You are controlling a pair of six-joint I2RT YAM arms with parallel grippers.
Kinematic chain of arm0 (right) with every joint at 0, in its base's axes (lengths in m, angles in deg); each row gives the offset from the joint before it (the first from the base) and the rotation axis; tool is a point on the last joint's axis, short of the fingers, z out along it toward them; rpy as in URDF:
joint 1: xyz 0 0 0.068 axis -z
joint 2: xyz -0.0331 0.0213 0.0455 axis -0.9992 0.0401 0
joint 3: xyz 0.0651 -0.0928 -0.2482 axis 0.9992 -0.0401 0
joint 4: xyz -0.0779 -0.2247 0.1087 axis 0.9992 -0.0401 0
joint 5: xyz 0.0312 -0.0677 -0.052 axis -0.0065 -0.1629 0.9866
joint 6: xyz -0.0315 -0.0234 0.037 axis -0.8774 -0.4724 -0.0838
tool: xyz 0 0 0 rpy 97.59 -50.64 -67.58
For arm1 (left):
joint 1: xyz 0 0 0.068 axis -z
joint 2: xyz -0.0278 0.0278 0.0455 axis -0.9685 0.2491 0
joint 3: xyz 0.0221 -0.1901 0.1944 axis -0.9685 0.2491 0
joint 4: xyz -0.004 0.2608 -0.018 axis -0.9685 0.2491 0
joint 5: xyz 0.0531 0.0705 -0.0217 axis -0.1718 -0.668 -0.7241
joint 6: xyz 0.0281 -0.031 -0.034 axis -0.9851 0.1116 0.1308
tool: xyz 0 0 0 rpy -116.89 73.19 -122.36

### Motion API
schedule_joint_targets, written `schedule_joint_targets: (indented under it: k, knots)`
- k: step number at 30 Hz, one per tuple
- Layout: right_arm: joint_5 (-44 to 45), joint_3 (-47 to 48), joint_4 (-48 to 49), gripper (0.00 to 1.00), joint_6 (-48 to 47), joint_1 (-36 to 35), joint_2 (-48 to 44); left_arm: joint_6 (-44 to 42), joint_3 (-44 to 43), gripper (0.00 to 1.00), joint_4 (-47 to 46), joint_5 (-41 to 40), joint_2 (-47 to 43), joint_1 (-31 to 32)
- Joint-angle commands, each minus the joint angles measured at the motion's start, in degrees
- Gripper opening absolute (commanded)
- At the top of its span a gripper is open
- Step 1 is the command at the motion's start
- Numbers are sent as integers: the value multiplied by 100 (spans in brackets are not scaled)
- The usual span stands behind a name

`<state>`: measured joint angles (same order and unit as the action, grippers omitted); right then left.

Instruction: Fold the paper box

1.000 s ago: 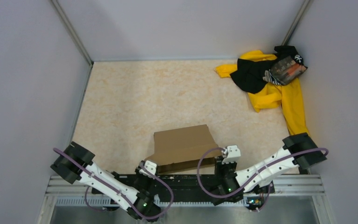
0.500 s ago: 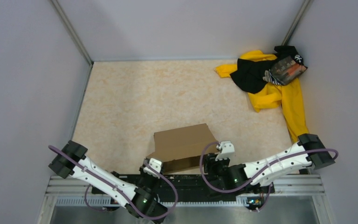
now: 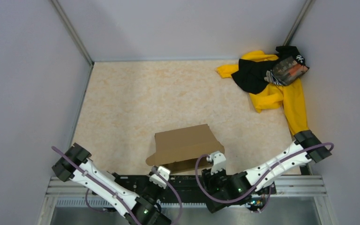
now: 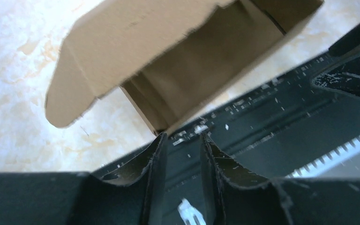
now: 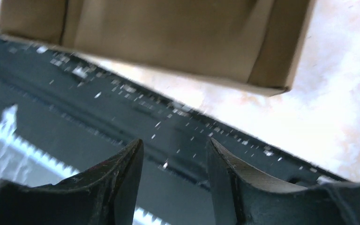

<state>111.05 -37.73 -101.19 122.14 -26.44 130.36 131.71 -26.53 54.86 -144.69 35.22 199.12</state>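
The paper box (image 3: 183, 146) is plain brown cardboard, partly folded, with its lid flap raised, near the table's front edge. In the left wrist view the paper box (image 4: 168, 51) shows its open inside and a rounded side flap. In the right wrist view the paper box (image 5: 168, 37) shows its open inside. My left gripper (image 3: 160, 172) sits just in front of the box's near left corner; the left gripper (image 4: 183, 140) is open and empty over the black rail. My right gripper (image 3: 215, 161) is by the near right corner; the right gripper (image 5: 174, 145) is open, empty and not touching the box.
A yellow-and-black cloth pile (image 3: 272, 82) lies in the far right corner. A black rail (image 3: 187, 182) runs along the near edge under both grippers. Grey walls close in the table on the left, back and right.
Both arms have drawn back toward the near edge. The right gripper has slid left and down from beside the box. The box has stayed in place.
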Motion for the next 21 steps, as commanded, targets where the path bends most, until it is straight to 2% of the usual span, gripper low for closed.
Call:
schedule_joint_targets:
  k: [1,11,15,16,18,19,21]
  knots:
    - [-441,610,285,51,-703,-342,-427,-484,-617,37,35,582,145,290]
    - [-708,2055,537,51,-2295,-470,-632,-1419,-2248,34,42,734,416,1223]
    - [-378,2579,447,50,-2577,-494,-812,-1592,-2637,36,37,363,-22,1562]
    - [-198,2726,327,50,-2606,-494,-853,-1655,-2700,38,38,166,-174,1594]
    - [215,3092,19,47,-2698,-494,-925,-1820,-2714,64,37,-326,-534,1598]
    - [438,3292,-129,46,-2774,-492,-940,-1966,-2748,71,33,-618,-736,1600]
    - [994,3759,-482,41,-2987,-488,-956,-2269,-2807,73,33,-1148,-1136,1575]
